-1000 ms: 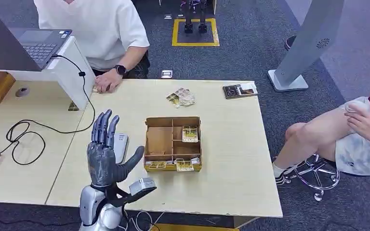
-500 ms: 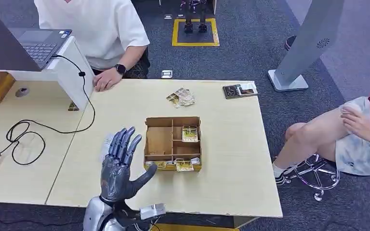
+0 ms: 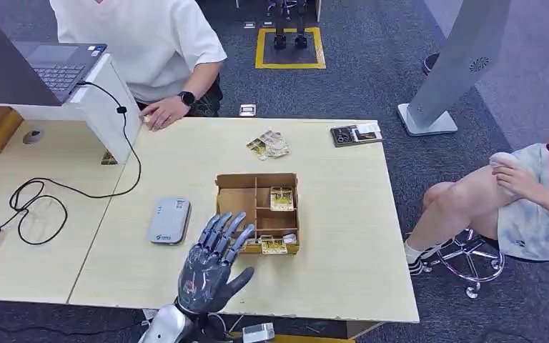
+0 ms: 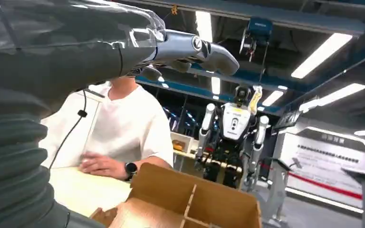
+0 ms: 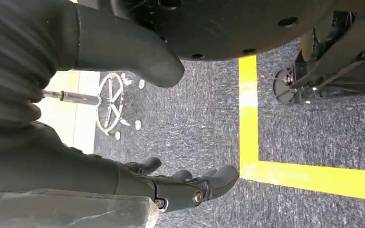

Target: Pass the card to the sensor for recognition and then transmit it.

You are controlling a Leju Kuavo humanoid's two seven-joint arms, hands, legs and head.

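Your left robot hand [image 3: 211, 268] hovers empty, fingers spread, at the front-left corner of the brown cardboard divided box [image 3: 257, 212]; a small printed card [image 3: 282, 198] lies inside, just beyond.

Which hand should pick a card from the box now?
Left. The left hand hovers open beside the cardboard box of cards; the right hand hangs over the floor.

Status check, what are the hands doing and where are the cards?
Left hand open, empty, at box's near edge. Right hand hanging over floor, empty. Cards in cardboard box; sensor beside it.
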